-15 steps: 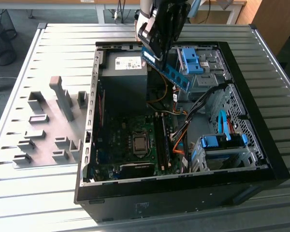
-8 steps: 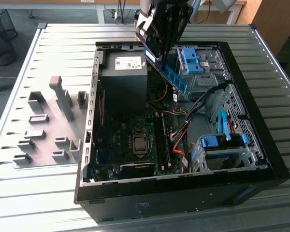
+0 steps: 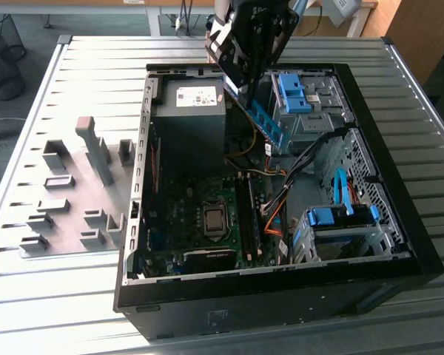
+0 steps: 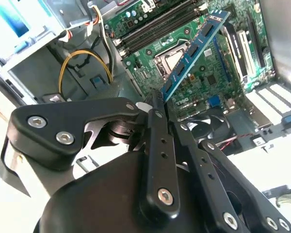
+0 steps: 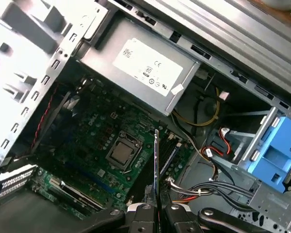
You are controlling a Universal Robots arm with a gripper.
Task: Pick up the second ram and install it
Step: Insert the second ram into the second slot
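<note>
One gripper (image 4: 157, 99) clamps the second ram (image 4: 196, 50) by its end, tilted above the motherboard (image 4: 200, 80)

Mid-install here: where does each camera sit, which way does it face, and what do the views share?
Exterior view: off the arm, high, looking down into the open computer case; the end effector hangs above it, shut on the second ram.
First wrist view: at the wrist, looking down past the end effector at the motherboard and power supply; ram edge-on.
Second wrist view: at the wrist, looking over the end effector at the ram's flat side.
Shared: both wrist views show the ram, motherboard and CPU socket.
</note>
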